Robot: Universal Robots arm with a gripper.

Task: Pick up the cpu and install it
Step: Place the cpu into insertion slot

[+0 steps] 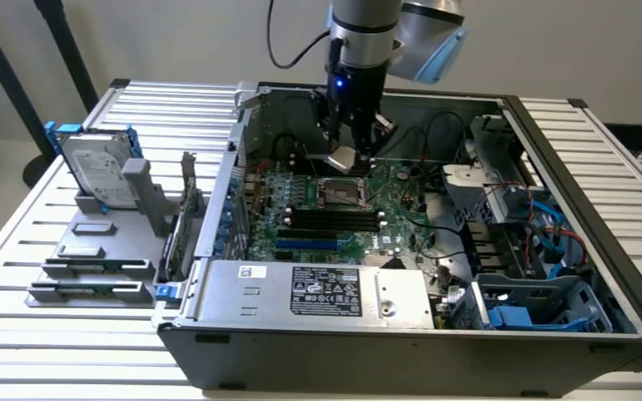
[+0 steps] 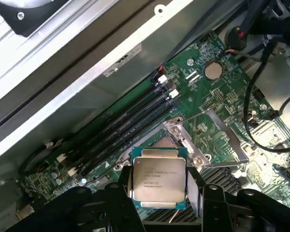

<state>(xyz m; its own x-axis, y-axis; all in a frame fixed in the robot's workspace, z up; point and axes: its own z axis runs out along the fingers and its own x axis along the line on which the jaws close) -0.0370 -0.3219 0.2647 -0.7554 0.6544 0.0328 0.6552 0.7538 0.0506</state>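
- Black fingers (image 2: 117, 194) of the gripper (image 2: 158, 195) are pinching the cpu (image 2: 158, 176) by two opposite edges, with its silver printed top facing the wrist camera.
- Held this way, the cpu is hanging over the green motherboard (image 2: 217, 82), just above the open socket (image 2: 159, 143), and is not sitting in it.
- Beside the socket, a metal hold-down frame (image 2: 208, 137) is standing swung open, and a row of dark memory slots (image 2: 121, 128) is running along the other side.
- Seen from the exterior view, the arm (image 1: 360, 33) is reaching down into the open computer case (image 1: 410, 355), over the middle of the board.
- Outside the case, on the exterior view's left, a hard drive (image 1: 93, 171) in a blue bracket is standing upright on a grey holder (image 1: 87, 251), which is resting on the slatted table (image 1: 31, 334).
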